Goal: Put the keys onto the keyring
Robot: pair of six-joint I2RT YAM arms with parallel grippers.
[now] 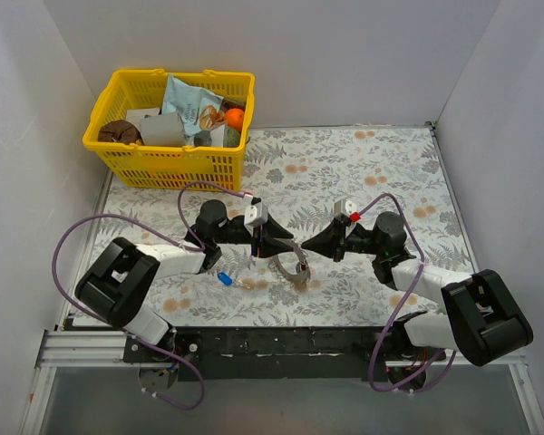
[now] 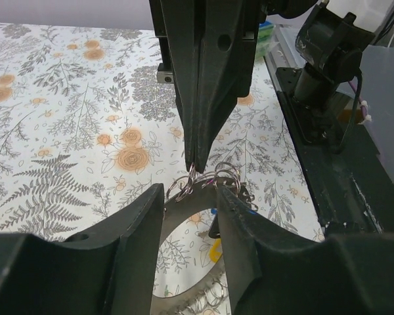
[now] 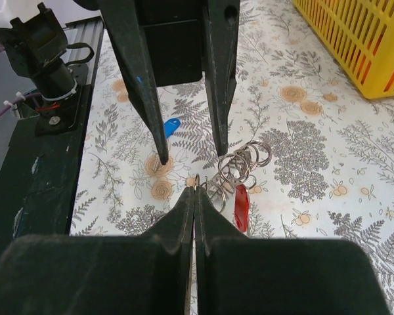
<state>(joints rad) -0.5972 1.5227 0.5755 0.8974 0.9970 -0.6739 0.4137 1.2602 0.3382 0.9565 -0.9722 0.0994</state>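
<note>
Left gripper (image 3: 192, 156): the two black fingers stand apart with nothing clamped. Right gripper (image 2: 192, 165): fingers pressed together and tips level at a cluster of small silver wire split rings (image 3: 244, 161). Cannot tell if a ring is actually pinched.

The shiny silver keyring with the scalloped rim (image 1: 297, 270) hangs above the floral-print tablecloth (image 1: 381, 172), between the two grippers and slightly nearer the arm bases. In the left wrist view its loop runs between the left fingers.

A small key with a red plastic cap (image 3: 241, 207) is just beside the ring cluster, touching it; whether it is threaded on is unclear. A small key with a blue plastic cap (image 1: 225, 279) lies loose on the cloth by the left arm, apart from the keyring.

A yellow plastic basket (image 1: 118, 163) with mixed items sits at the far left corner.
</note>
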